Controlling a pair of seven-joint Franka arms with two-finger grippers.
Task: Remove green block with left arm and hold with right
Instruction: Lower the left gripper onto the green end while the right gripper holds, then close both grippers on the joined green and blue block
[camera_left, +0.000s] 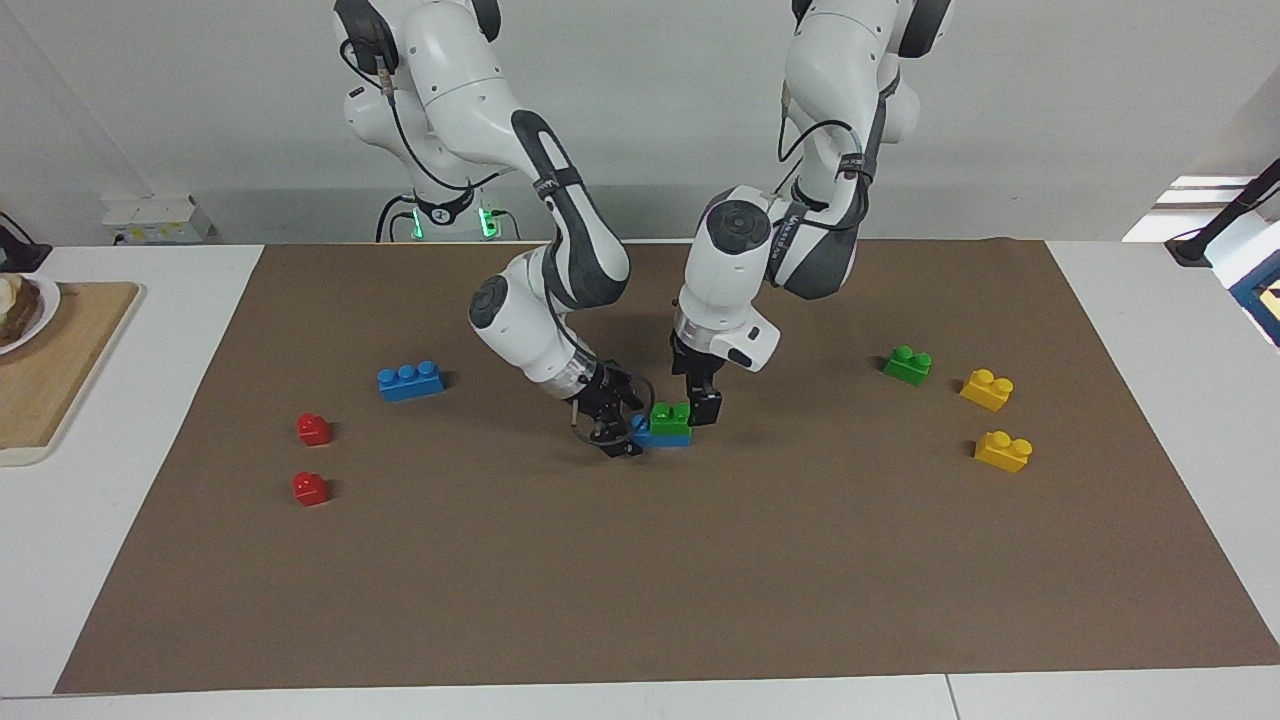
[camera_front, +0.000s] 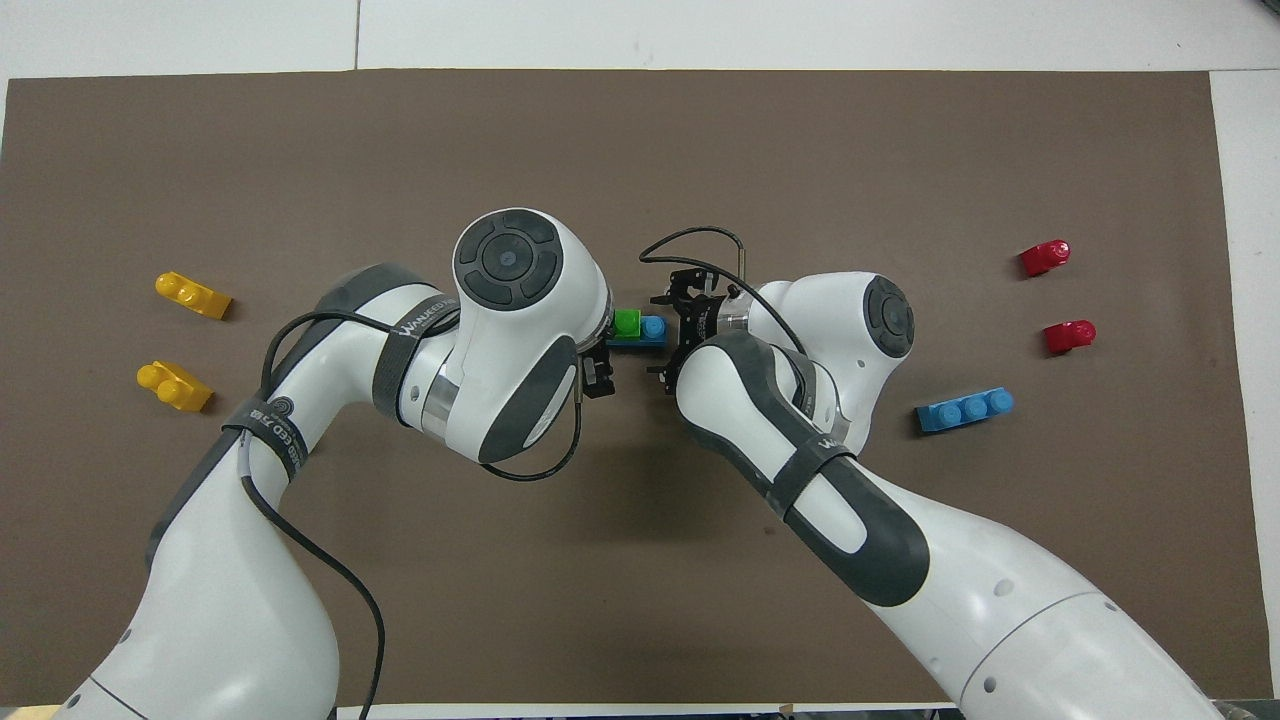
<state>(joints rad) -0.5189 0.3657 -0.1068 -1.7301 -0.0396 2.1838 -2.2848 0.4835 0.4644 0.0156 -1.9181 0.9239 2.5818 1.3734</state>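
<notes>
A green block (camera_left: 669, 416) with two studs sits on top of a blue brick (camera_left: 660, 438) in the middle of the brown mat; both also show in the overhead view, the green block (camera_front: 627, 323) and the blue brick (camera_front: 654, 329). My left gripper (camera_left: 702, 402) is up above the green block's end toward the left arm's side, not touching it. My right gripper (camera_left: 625, 425) is low at the blue brick's end toward the right arm's side, around that end. In the overhead view the left arm's wrist hides the left gripper; the right gripper (camera_front: 678, 335) shows beside the blue brick.
A second green block (camera_left: 908, 365) and two yellow bricks (camera_left: 987, 389) (camera_left: 1003, 450) lie toward the left arm's end. A loose blue three-stud brick (camera_left: 411, 381) and two red pieces (camera_left: 314, 429) (camera_left: 310, 488) lie toward the right arm's end. A wooden board (camera_left: 60, 370) lies off the mat.
</notes>
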